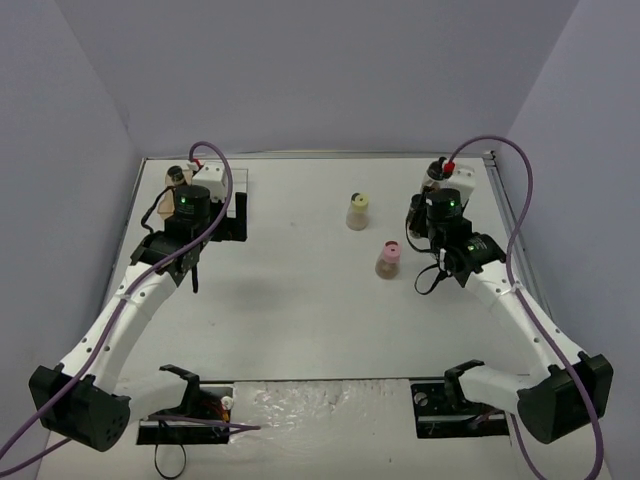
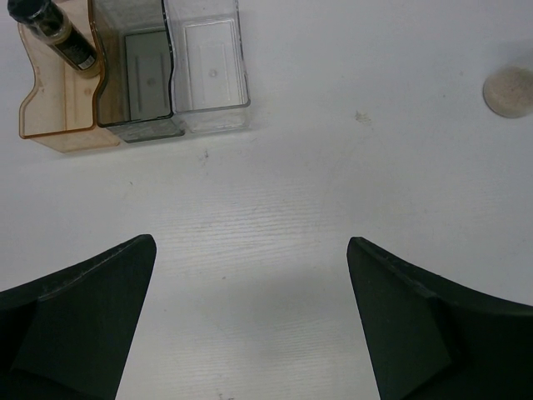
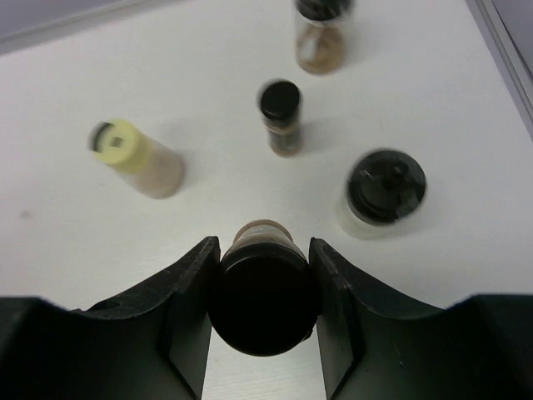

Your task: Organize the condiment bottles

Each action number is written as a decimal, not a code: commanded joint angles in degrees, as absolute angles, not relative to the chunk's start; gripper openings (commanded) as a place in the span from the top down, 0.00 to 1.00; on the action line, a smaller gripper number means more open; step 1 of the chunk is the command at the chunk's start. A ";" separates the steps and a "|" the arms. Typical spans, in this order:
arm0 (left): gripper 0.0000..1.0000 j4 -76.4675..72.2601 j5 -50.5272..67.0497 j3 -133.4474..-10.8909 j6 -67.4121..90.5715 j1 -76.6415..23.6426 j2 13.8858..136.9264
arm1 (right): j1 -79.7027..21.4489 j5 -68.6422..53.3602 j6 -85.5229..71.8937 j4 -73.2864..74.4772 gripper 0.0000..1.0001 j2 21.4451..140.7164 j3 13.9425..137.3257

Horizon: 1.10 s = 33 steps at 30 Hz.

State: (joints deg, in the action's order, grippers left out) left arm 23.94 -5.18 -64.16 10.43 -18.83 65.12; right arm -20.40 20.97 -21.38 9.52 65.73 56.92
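Note:
My right gripper (image 3: pixel 262 247) is shut on a black-capped bottle (image 3: pixel 264 292) with tan contents, its cap toward the camera. Beyond it stand a yellow-capped bottle (image 3: pixel 137 158), a narrow dark black-capped bottle (image 3: pixel 281 117), a rounder clear bottle with a black knob cap (image 3: pixel 381 192) and another bottle (image 3: pixel 321 33) at the top edge. In the top view the yellow-capped bottle (image 1: pixel 357 210) and a pink-capped bottle (image 1: pixel 388 259) stand left of my right gripper (image 1: pixel 418 215). My left gripper (image 2: pixel 250 250) is open and empty over bare table. A narrow dark bottle (image 2: pixel 58 33) stands in the tray's brown section.
The three-compartment tray has brown (image 2: pixel 58 117), grey (image 2: pixel 137 92) and clear (image 2: pixel 208 75) sections and sits at the back left, partly under my left arm (image 1: pixel 225 205). The base of the yellow-capped bottle shows at the right edge of the left wrist view. Walls close in the table.

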 commanded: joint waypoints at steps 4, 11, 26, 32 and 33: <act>0.03 21.43 -6.61 -65.28 8.37 -17.86 62.66 | -30.60 12.05 -10.24 6.43 0.85 75.81 73.99; 0.03 21.24 -13.69 -64.28 7.67 -17.36 61.18 | -37.95 3.79 -7.43 0.97 0.83 90.43 80.15; 0.03 18.25 -7.17 -62.99 10.33 -15.23 62.30 | -42.45 2.90 -7.56 -6.88 0.68 108.96 80.06; 0.03 16.99 -0.62 -62.79 12.83 -15.36 64.66 | -42.45 2.61 -7.61 -9.61 0.51 108.73 76.01; 0.03 16.75 0.66 -62.70 13.26 -15.38 64.96 | -42.48 2.30 -7.65 -9.83 0.46 108.48 75.62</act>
